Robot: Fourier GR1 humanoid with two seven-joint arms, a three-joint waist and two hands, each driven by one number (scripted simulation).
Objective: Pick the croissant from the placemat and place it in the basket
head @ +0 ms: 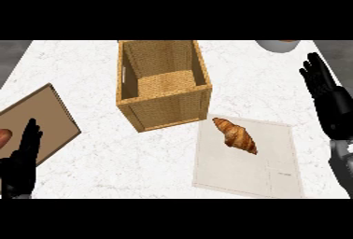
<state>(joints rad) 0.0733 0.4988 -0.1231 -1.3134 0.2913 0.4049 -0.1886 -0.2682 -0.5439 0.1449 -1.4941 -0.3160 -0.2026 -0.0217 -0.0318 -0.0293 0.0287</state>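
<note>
Croissant (235, 134): on placemat (234, 172), lower right of centre, ungrasped. Basket (163, 83): upper centre. Right hand (325, 95), left hand (21, 161): open, fingers straight. Step: pre-grasp; likely next, right hand reaches the croissant.

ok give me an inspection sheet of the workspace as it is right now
surface: pale marbled counter, nothing spilled.
job's things: croissant lies on the white placemat, near its upper left part; wooden basket stands just beyond the placemat's upper left corner, nothing seen inside.
clutter: brown board at the left edge with a reddish-brown thing cut off by the frame; a round thing at the top right, mostly out of view.
hands: left hand open at lower left, over the board's edge; right hand open at the right edge; neither touches the croissant.
cables: nothing seen.
surroundings: dark grey floor past the counter's corners.
</note>
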